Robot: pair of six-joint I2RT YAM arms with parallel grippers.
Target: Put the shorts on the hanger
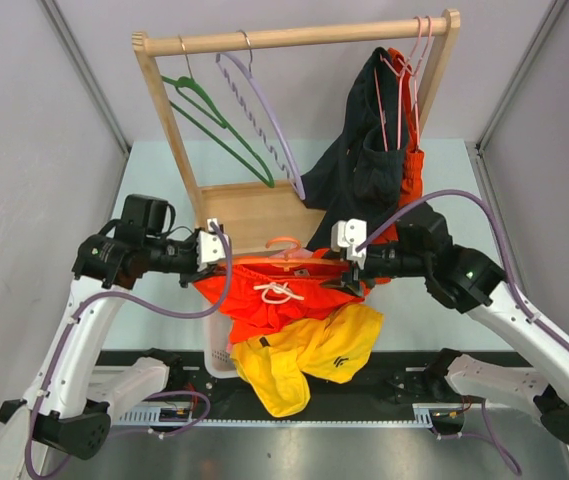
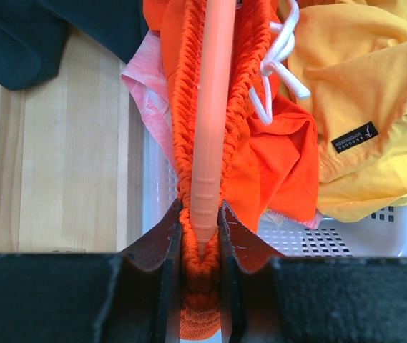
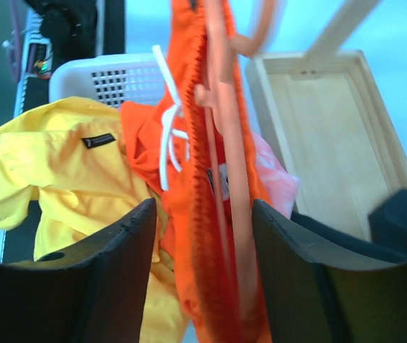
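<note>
The bright orange shorts point(image 1: 279, 295) with a white drawstring point(image 1: 276, 291) hang between my two grippers over the white basket. The orange hanger point(image 1: 286, 246) runs along their waistband, hook up. My left gripper point(image 1: 214, 247) is shut on the hanger's left end and the bunched waistband; in the left wrist view the hanger bar point(image 2: 212, 107) and the shorts point(image 2: 189, 143) sit pinched between the jaws. My right gripper point(image 1: 349, 262) is open at the right end; in the right wrist view the hanger point(image 3: 224, 136) and shorts point(image 3: 196, 236) pass between its spread jaws.
Yellow shorts point(image 1: 304, 355) drape over the white laundry basket point(image 1: 219, 350) below. A wooden rack point(image 1: 294, 38) stands behind with a green hanger point(image 1: 204, 110), a lilac hanger point(image 1: 264, 120), and dark and red-orange garments point(image 1: 379, 150) at its right. The rack's wooden base point(image 1: 254, 212) lies just behind the grippers.
</note>
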